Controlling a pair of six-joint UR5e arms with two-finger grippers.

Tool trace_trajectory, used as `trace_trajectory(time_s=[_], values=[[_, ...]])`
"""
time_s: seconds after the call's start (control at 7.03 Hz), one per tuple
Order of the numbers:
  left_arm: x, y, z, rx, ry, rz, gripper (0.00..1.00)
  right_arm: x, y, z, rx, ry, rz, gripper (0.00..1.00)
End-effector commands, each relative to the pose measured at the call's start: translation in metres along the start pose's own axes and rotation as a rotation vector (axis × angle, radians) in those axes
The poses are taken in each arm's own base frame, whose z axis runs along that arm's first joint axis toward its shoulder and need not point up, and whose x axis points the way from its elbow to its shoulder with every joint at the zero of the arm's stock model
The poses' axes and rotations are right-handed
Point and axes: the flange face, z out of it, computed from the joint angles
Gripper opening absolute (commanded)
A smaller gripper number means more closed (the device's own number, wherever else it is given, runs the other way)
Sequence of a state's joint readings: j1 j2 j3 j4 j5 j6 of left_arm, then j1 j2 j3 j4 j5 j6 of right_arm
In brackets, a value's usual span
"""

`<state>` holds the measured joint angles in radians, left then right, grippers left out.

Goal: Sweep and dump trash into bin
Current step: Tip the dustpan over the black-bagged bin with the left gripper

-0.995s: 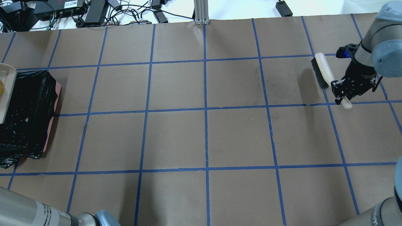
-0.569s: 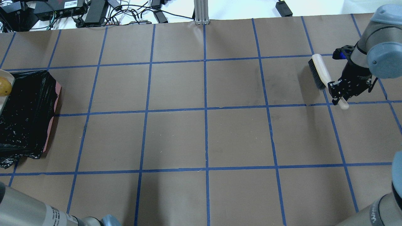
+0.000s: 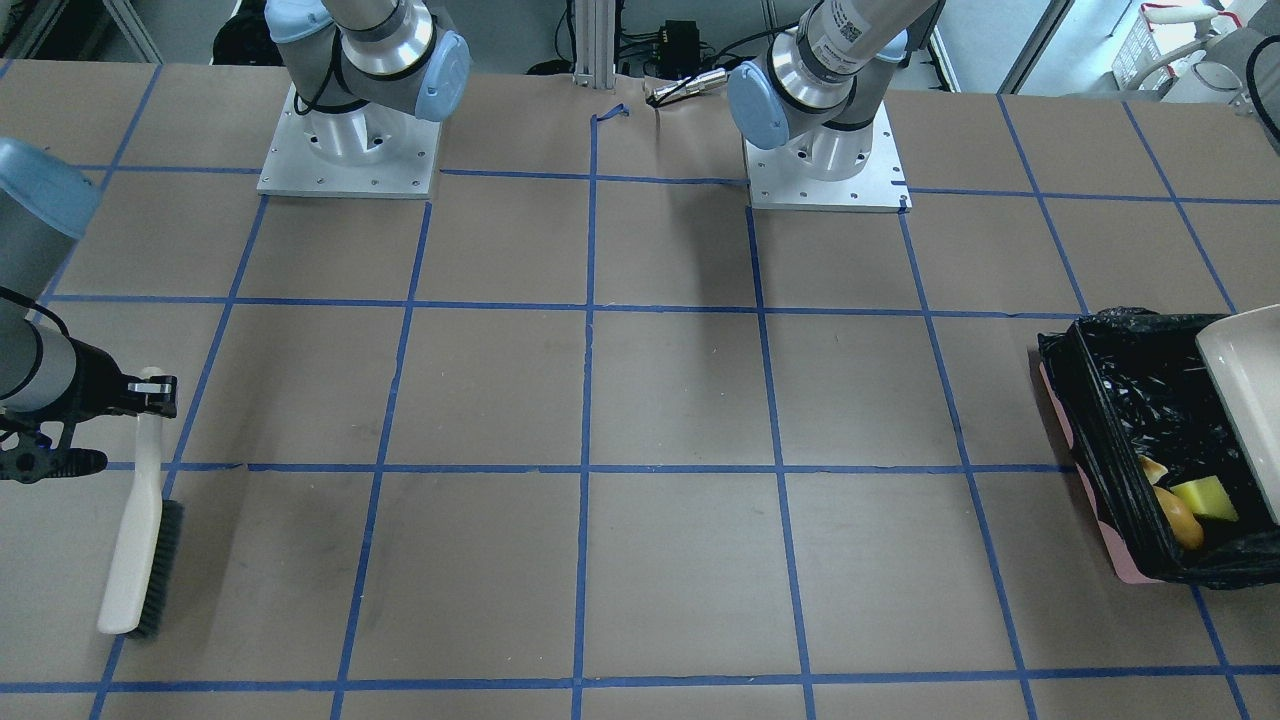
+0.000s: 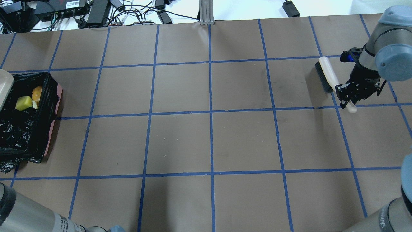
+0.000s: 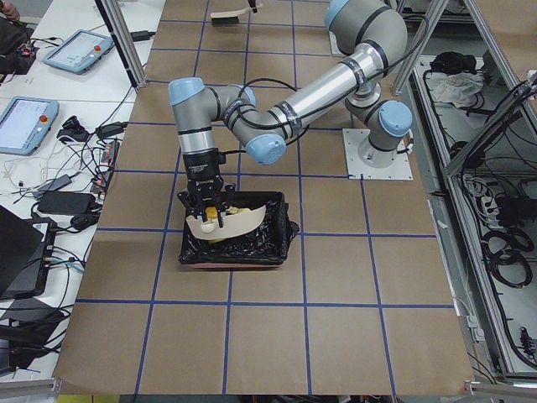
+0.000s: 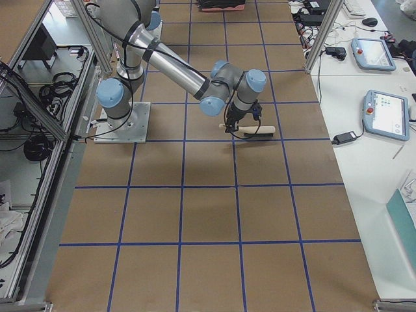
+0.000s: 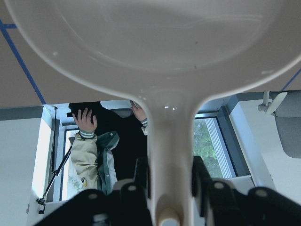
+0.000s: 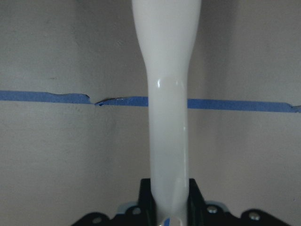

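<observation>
The pink bin [image 4: 53, 129] with its black bag stands at the table's left end. The potato [image 4: 37, 91], the sponge block [image 4: 23, 103] and the croissant piece [image 4: 34, 104] lie inside it; they also show in the front view, potato [image 3: 1178, 516], sponge [image 3: 1206, 497]. My left gripper [image 7: 169, 181] is shut on the handle of the beige dustpan [image 7: 155, 42], which is tilted over the bin [image 5: 239, 250] and empty. My right gripper [image 4: 346, 96] is shut on the handle of the white brush [image 4: 325, 74], whose bristles rest low at the table's far right.
Brown paper with a blue tape grid [image 4: 210, 112] covers the table. Cables and power boxes [image 4: 83, 11] lie beyond the far edge. Both arm bases [image 3: 350, 150] stand at the robot's side. A person shows in the left wrist view [image 7: 94, 150].
The potato was on the dustpan over the bin; now all three trash items lie in the bin and the dustpan has drawn left. The right gripper with the brush barely shifted.
</observation>
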<state>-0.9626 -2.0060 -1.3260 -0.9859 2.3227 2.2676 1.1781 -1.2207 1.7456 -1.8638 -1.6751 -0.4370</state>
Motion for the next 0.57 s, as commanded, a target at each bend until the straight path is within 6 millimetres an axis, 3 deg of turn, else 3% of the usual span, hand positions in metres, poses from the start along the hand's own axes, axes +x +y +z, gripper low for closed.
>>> trace_trajectory(time_s=[0.0,0.14,0.43], values=[[0.004,0.011,-0.021,-0.012,-0.036,-0.029,0.00,0.000,-0.001,0.003,-0.004,-0.002,-0.013,0.62],[-0.002,-0.001,-0.052,0.013,-0.094,-0.002,0.00,0.000,-0.001,0.003,-0.003,-0.001,-0.013,0.85],[-0.006,-0.050,-0.107,0.146,-0.137,0.061,0.00,0.001,-0.002,0.002,0.002,-0.001,-0.008,0.88]])
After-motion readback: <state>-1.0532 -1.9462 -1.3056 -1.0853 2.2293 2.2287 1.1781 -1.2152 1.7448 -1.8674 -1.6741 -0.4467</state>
